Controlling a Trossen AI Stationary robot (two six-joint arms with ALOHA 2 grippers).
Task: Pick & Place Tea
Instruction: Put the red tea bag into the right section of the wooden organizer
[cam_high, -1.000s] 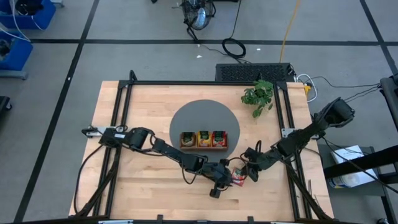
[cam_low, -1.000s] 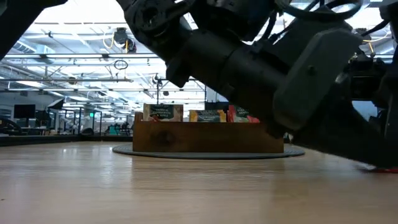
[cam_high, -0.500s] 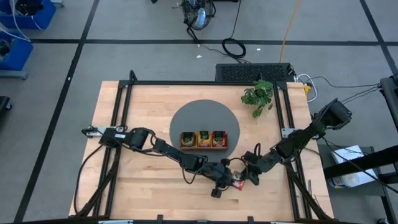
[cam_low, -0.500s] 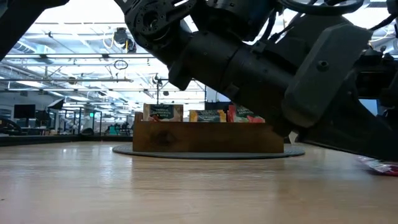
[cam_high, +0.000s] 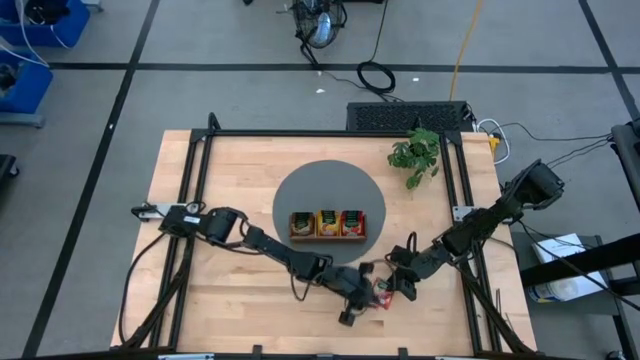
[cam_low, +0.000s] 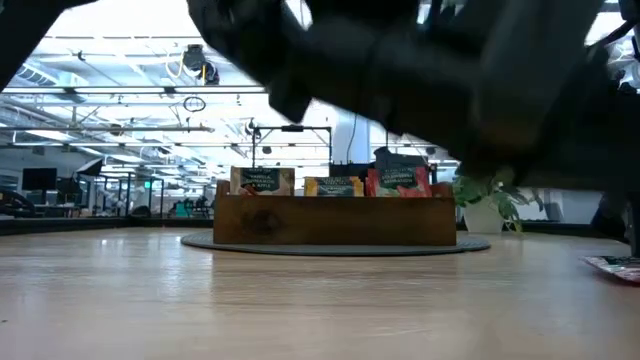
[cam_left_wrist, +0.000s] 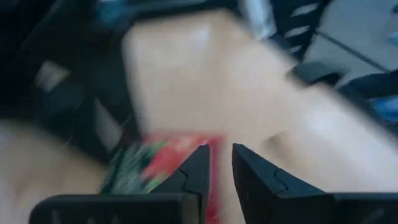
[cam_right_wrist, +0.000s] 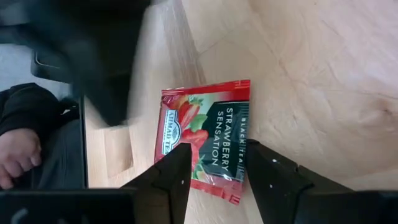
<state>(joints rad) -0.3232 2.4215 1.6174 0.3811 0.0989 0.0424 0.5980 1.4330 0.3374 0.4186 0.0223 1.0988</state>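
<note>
Overhead, both arms meet near the front edge of the wooden table. A red tea sachet, printed with strawberries, lies flat on the bare wood just in front of the grey round mat, well apart from the tray. The right gripper hovers directly over this sachet with its fingers set apart to either side of it and not closed on it; its claw is moderately wide. The left gripper reaches the same spot from the other side; its fingers stand a narrow gap apart, with the red sachet just beyond the tips and nothing held between them. The wooden tray sits on the mat, its three compartments holding upright sachets: green at one end, yellow in the middle, red at the other end. A potted plant stands at the table's far right corner. A person's hand shows beyond the table edge in the right wrist view.
</note>
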